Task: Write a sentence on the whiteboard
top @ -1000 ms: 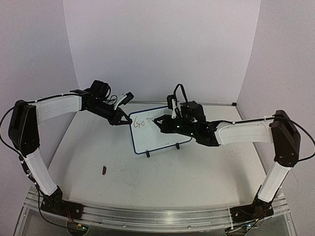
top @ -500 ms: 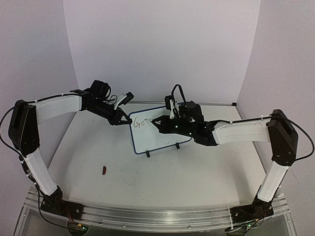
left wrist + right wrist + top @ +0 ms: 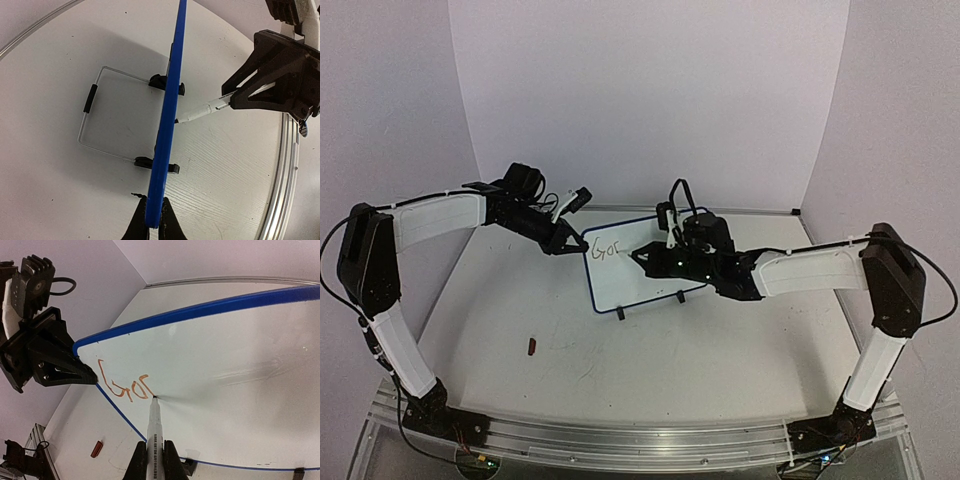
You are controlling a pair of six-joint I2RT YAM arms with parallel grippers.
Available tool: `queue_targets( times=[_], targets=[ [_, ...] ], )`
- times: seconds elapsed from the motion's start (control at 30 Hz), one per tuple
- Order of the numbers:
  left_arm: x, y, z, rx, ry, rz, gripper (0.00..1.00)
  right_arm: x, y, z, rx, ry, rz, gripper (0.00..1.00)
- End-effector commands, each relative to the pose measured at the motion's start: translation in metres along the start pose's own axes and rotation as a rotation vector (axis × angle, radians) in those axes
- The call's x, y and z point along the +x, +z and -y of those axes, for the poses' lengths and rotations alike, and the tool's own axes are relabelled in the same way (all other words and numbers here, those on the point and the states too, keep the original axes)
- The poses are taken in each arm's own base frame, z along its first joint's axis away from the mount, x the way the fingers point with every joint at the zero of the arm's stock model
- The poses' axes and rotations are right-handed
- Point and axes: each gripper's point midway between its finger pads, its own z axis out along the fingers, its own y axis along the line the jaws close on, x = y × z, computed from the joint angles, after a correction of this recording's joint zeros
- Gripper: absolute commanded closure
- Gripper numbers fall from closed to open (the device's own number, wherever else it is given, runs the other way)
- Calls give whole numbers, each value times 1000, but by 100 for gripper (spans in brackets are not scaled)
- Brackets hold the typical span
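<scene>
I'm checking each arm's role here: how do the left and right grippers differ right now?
The left gripper clamps the whiteboard by its blue rim; the right gripper clamps a marker. The left sits at the board's corner; the right faces its writing surface, marker tip touching. Both are shut.

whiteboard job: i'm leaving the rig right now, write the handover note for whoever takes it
Left gripper: shut on the whiteboard at its corner edge. The whiteboard stands on the table.
Right gripper: shut on the marker, with the tip touching the whiteboard.
Done: only the start of the sentence is there, "Go" plus a third letter part drawn, near the clamped corner.
Left: finish that word and write the rest. Most of the whiteboard is bare.
</scene>
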Motion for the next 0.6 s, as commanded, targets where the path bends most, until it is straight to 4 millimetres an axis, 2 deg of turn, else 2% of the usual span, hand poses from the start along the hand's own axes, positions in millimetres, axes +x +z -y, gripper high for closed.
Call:
queue_targets(
  times=[0.0, 0.27, 0.57],
  targets=[
    [21, 10, -11, -54, 4, -91, 100, -8, -3, 11, 58, 5, 38, 100],
    [21, 10, -11, -54, 5, -89, 100, -28, -14, 4, 62, -21, 86, 100],
    [21, 10, -10, -52, 6, -91, 100, -38, -15, -3, 51, -34, 99, 100]
  ],
)
